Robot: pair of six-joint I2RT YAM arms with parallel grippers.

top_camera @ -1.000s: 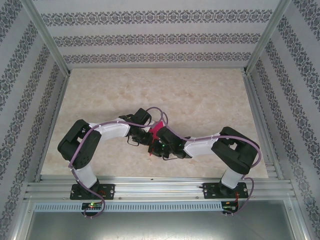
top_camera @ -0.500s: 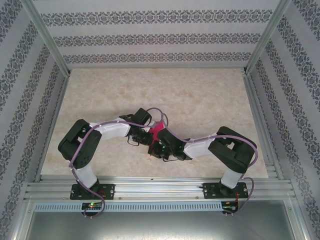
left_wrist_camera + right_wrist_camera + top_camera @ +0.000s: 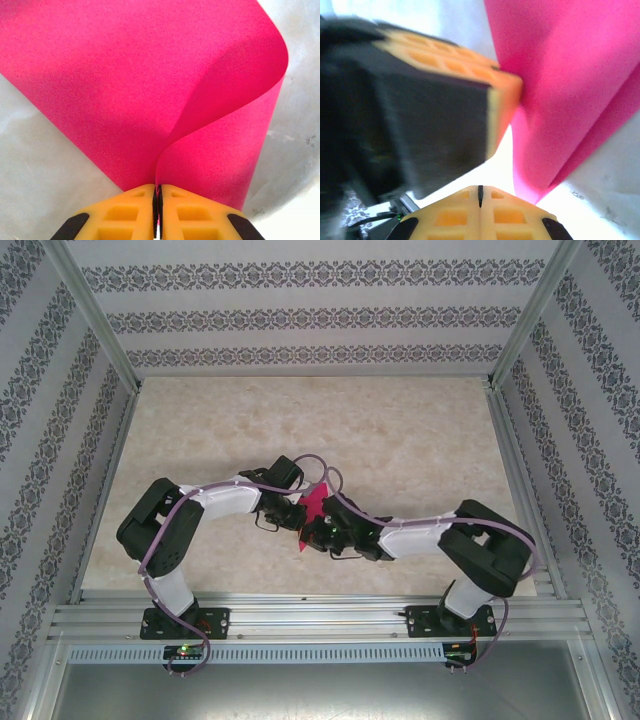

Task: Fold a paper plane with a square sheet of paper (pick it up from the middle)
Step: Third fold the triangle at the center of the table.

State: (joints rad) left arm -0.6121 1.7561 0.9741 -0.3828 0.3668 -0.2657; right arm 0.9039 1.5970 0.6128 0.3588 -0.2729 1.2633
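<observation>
The square sheet of paper runs off the left wrist view's top edge — seen from the right wrist, the left gripper is blurred.

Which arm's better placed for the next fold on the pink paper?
Likely right: left gripper is clamped on the curled magenta-pink paper sheet; right gripper is shut, empty, beside its corner.

Beige marbled table inside patterned walls.
</observation>
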